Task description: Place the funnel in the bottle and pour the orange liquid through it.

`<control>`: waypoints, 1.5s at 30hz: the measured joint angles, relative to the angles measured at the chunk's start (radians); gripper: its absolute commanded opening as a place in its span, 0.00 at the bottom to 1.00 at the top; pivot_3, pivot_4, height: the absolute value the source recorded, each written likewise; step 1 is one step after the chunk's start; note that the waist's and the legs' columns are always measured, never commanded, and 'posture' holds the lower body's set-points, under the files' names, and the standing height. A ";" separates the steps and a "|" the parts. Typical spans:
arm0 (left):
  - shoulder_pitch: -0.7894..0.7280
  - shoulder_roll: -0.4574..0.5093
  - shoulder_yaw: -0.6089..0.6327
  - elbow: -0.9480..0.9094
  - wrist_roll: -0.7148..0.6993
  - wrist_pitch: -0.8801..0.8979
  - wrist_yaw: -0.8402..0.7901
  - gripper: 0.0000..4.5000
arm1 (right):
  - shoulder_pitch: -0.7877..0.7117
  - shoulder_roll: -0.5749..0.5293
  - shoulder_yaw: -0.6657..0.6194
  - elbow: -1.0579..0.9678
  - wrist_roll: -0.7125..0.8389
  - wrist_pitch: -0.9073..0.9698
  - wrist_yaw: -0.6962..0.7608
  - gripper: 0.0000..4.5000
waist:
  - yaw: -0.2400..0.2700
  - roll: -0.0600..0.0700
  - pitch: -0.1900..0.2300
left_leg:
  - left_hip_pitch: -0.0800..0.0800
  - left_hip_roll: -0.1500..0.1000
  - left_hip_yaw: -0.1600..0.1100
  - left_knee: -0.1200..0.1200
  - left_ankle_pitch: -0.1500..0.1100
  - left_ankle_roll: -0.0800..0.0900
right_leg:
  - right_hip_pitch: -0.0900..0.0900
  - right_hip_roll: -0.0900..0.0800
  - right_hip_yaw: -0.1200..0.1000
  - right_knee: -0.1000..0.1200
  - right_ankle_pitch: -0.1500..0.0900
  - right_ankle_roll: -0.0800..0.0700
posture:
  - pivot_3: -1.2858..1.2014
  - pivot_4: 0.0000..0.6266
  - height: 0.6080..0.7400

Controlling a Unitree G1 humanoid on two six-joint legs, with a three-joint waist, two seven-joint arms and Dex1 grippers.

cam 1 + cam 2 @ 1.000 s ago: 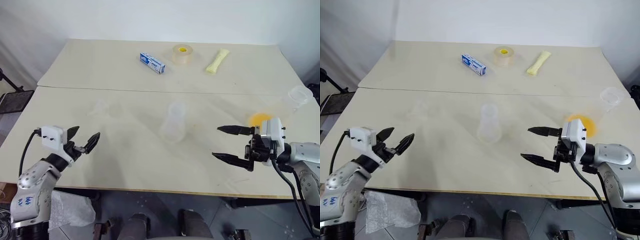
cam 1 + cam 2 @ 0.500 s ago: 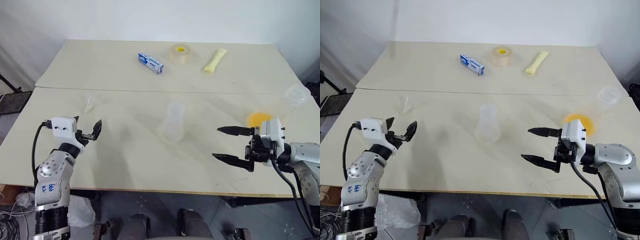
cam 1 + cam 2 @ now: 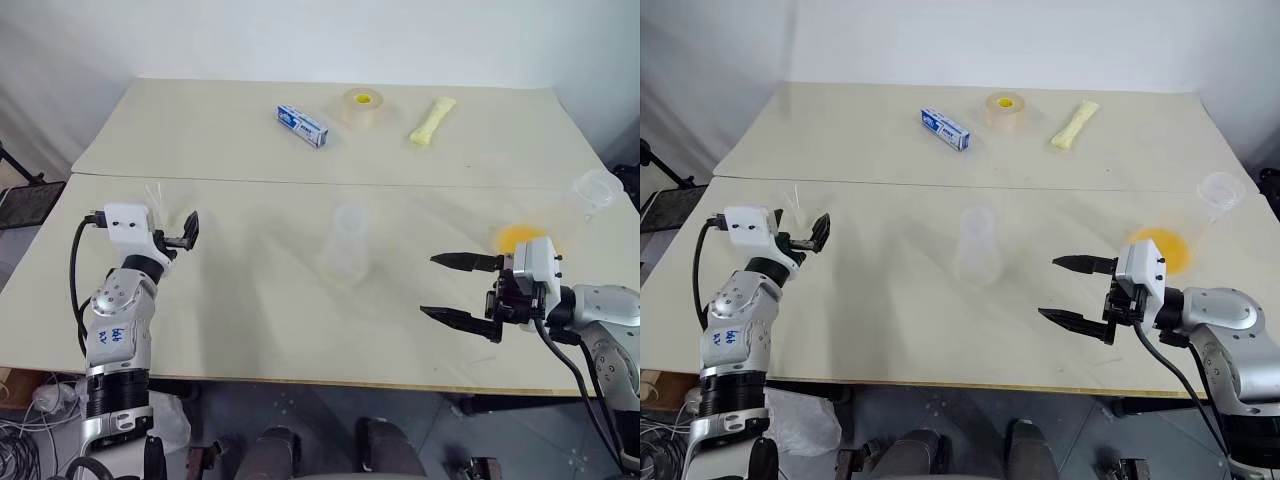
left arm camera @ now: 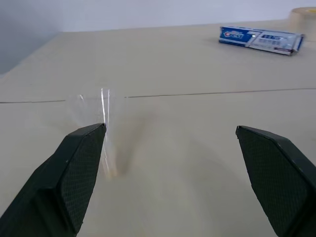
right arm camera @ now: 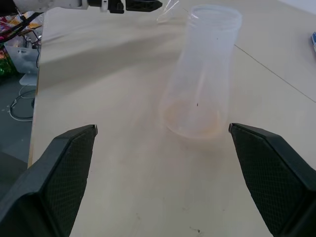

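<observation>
Standing upright mid-tabletop (image 3: 890,330), the clear colourless plastic bottle (image 3: 977,246) faces the spread-fingered right end effector (image 3: 1072,292), while the left end effector (image 3: 818,231), equally agape, hovers just beside the small transparent funnel (image 4: 94,106).

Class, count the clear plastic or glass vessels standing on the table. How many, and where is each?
3: the funnel just ahead of the left claw, the bottle mid-table, and the flask holding orange liquid at the right edge.

Bare test room: plain table (image 3: 250,140), white walls
</observation>
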 measured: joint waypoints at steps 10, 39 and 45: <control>-0.172 0.070 0.000 0.239 0.024 -0.070 -0.006 1.00 | 0.020 0.002 -0.002 -0.005 -0.001 0.000 -0.011 1.00 | -0.002 0.000 0.000 | 0.000 0.000 0.000 0.000 0.000 0.000 | -0.001 0.001 -0.001 0.001 0.000 0.000 | 0.52 0.24 1.00; -0.399 0.145 -0.042 0.802 0.092 -0.274 0.028 1.00 | 0.013 0.011 0.004 -0.013 -0.006 -0.006 -0.034 1.00 | -0.006 -0.001 0.000 | -0.002 -0.002 0.000 0.000 0.001 0.001 | -0.002 -0.001 -0.006 0.004 0.001 0.001 | 0.52 0.24 1.00; -0.180 0.145 -0.031 0.411 0.051 -0.135 -0.009 1.00 | -0.002 0.015 0.021 -0.010 -0.011 -0.007 -0.034 1.00 | -0.006 -0.001 0.000 | -0.002 -0.002 0.000 0.001 0.001 0.001 | -0.002 -0.005 -0.005 0.004 0.001 0.001 | 0.52 0.24 1.00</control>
